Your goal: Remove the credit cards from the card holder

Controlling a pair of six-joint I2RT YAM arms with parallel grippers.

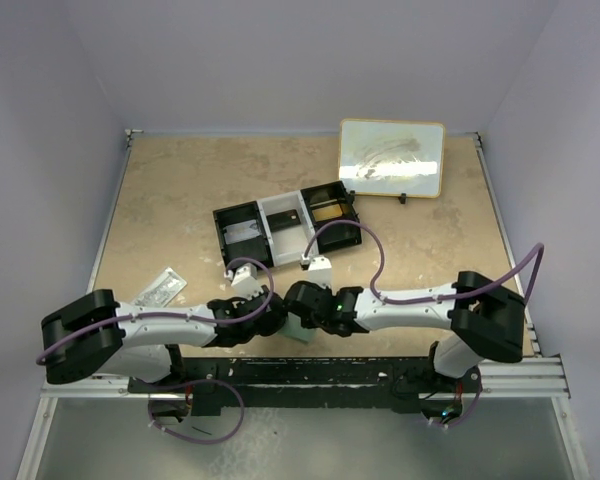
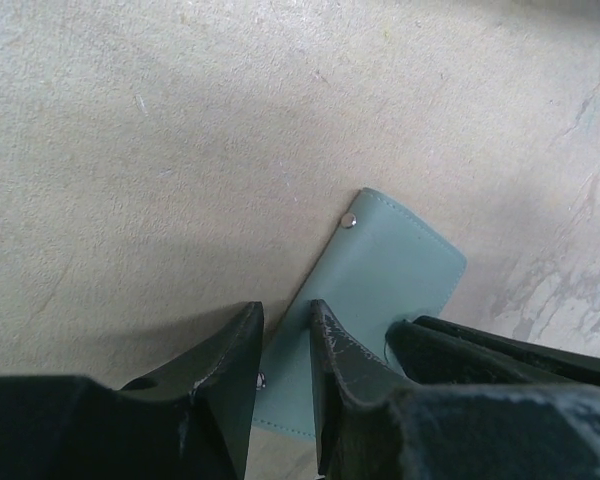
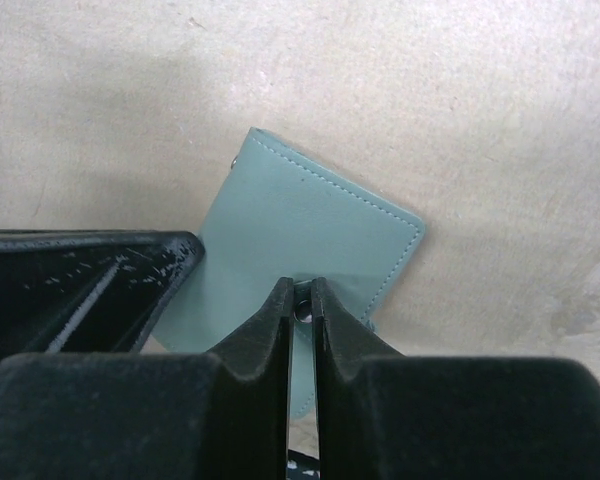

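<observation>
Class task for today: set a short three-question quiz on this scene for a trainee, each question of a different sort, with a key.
1. Fill in: the tray has ___ compartments.
2. True or false: the card holder lies inside the tray.
3. The right fingers pinch: A the tray's wall, B the card holder's edge, C nothing.
Key: 1 three; 2 false; 3 B.

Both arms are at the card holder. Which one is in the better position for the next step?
Probably the right. The right gripper is pinched on one edge of the card holder and could pull that layer back. The left gripper only straddles another edge, jaws apart.
</observation>
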